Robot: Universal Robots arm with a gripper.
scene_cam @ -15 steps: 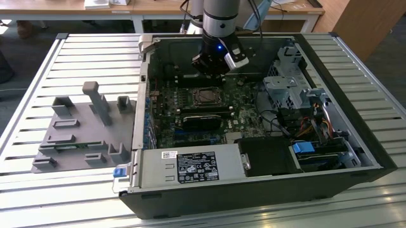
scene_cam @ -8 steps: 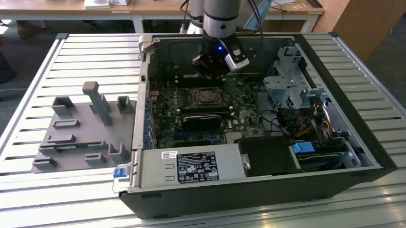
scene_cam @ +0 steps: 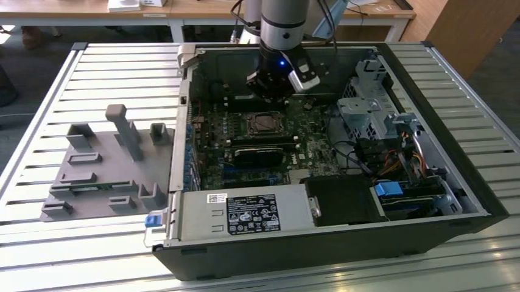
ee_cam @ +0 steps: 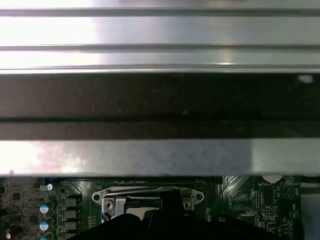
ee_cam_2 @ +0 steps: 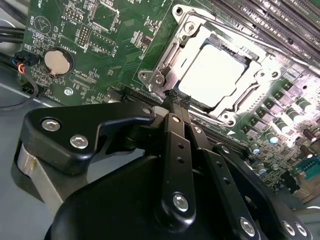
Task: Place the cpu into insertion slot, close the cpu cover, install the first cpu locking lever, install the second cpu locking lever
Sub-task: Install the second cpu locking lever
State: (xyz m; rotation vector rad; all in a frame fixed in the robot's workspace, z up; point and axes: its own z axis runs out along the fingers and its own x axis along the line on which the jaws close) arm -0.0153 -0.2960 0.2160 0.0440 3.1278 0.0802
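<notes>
While we look into the open case, these are our notes:

Arm: we see it come down from the exterior view's top edge into the computer case point(scene_cam: 455, 201), wrist just above the far side of the motherboard point(scene_cam: 243, 161).

Gripper: in the second wrist view the gripper point(ee_cam_2: 176, 98) has its black fingers point(ee_cam_2: 172, 130) pressed together into one narrow tip; we see no gap and nothing held between them. In the exterior view the gripper point(scene_cam: 272, 97) hangs just beyond the socket.

Tip position: we place it right at the edge of the insertion slot point(ee_cam_2: 212, 75), on the side away from the exterior camera. Touching or just above, we cannot tell.

Cpu: the cpu point(ee_cam_2: 212, 72) lies flat in the socket, bright metal top facing up.

Cpu cover: the cpu cover point(ee_cam_2: 187, 37) reads as a silvery frame around the chip, lying down on the socket. We cannot tell if it is latched.

Levers: too hard to make out; we leave them.

First wrist view: the insertion slot point(ee_cam: 150, 197) shows low in the picture, partly behind the dark gripper body, with a case wall point(ee_cam: 160, 100) above it.

Board: coin battery point(ee_cam_2: 57, 61) well apart from the socket; memory slots point(ee_cam_2: 270, 20) along its other side.

Outside the case: grey fixture tray point(scene_cam: 97, 176) on the slatted table point(scene_cam: 49, 91), at the exterior view's left.
</notes>
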